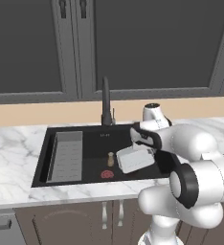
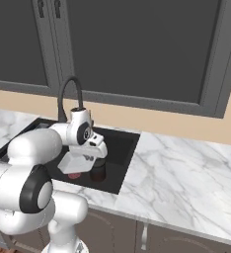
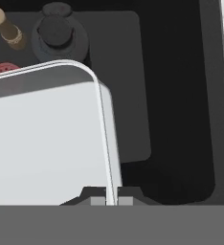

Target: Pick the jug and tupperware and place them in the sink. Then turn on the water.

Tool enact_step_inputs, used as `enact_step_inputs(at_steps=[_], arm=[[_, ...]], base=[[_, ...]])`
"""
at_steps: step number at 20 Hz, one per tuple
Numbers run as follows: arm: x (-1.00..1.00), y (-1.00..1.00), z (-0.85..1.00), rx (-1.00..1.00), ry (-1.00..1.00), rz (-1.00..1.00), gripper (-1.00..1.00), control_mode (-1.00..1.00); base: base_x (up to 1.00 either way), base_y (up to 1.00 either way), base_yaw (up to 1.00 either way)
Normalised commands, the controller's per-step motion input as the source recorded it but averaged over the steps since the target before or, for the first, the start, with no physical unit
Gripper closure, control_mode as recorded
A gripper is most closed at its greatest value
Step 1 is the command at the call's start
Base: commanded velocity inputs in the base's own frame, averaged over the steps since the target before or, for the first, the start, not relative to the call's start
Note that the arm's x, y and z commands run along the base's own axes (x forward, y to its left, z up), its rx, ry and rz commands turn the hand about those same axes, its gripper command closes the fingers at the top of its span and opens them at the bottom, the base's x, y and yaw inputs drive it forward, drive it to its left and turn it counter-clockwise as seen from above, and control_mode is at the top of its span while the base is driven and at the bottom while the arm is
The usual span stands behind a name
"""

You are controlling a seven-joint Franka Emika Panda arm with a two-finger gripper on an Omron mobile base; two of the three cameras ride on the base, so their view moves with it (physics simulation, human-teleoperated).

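My gripper (image 3: 112, 200) is shut on the rim of the tupperware (image 3: 47, 139), a pale shallow container held tilted above the black sink (image 1: 90, 143). From the left base view the tupperware (image 1: 135, 159) hangs under the gripper (image 1: 145, 147) over the basin's right half. The jug (image 3: 56, 36), squat and dark with a knobbed lid, stands on the sink floor just beyond the tupperware's far edge. The black gooseneck faucet (image 1: 106, 103) rises behind the basin, and no water runs from it.
A small brass-coloured peg (image 1: 110, 159) and a flat red disc (image 1: 107, 174) lie on the sink floor near the jug. A grey ribbed rack (image 1: 66, 155) fills the basin's left side. White marble counter (image 2: 186, 168) extends to the right. Dark cabinets hang above.
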Motion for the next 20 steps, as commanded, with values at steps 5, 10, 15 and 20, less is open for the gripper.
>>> enact_step_inputs(at_steps=[5,10,15,20], arm=[[0.02,0.1,-0.03,0.0,-0.01,0.0,1.0,-1.0],[0.0,0.16,0.0,0.0,0.0,0.0,1.0,-1.0],[0.0,0.24,0.0,0.0,0.0,0.0,1.0,-1.0],[0.0,0.17,0.0,0.0,-0.01,0.0,1.0,-1.0]], base=[[0.0,0.0,0.0],[0.0,0.0,0.0],[0.0,0.0,0.0],[0.0,0.0,0.0]])
